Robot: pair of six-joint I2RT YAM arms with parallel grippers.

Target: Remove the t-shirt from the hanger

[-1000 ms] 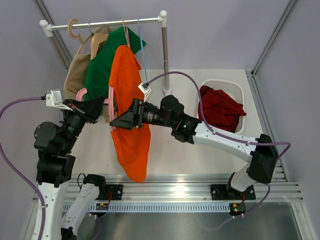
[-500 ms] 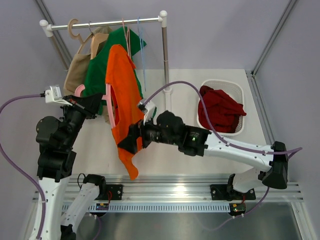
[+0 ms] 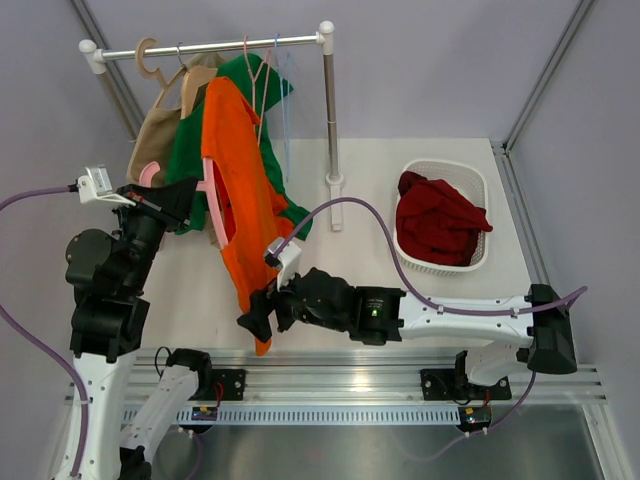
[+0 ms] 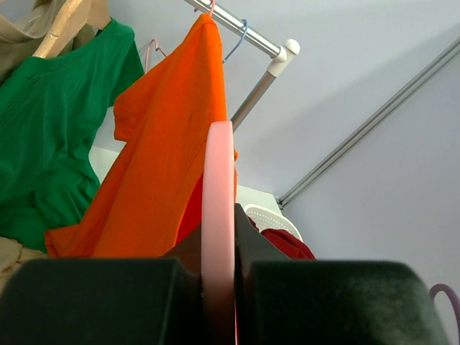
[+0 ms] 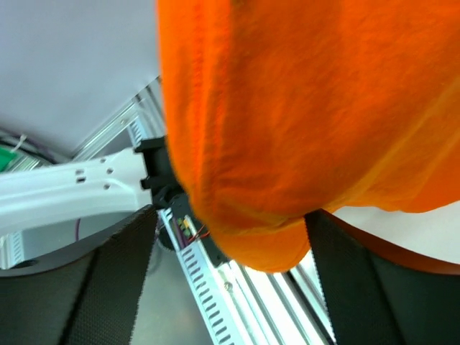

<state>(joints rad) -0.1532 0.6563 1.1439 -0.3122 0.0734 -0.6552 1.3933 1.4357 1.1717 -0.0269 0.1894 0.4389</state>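
Left gripper (image 3: 190, 200): jaws clenched on the hanger (image 4: 218, 187). In the left wrist view the pale pink bar runs up out of the gap with a finger tight on each side.

The t-shirt (image 3: 245, 200) is still on the hanger. It hangs in the air in front of the rack (image 3: 210, 45), just beside the green shirt (image 3: 190, 150), and its hem is down at the right gripper (image 3: 250, 322).

Right gripper: the orange hem bunches between the two fingers (image 5: 118, 280). The cloth lies against one finger and a sliver of gap shows at the other, and the open jaws do not pinch it.

Containers: one white mesh basket (image 3: 462, 170) stands on the table (image 3: 370, 180) to the right of the rack's upright, well apart from both grippers. It holds a crumpled dark red garment (image 3: 435, 220), heaped above the rim. We see nothing else in it.
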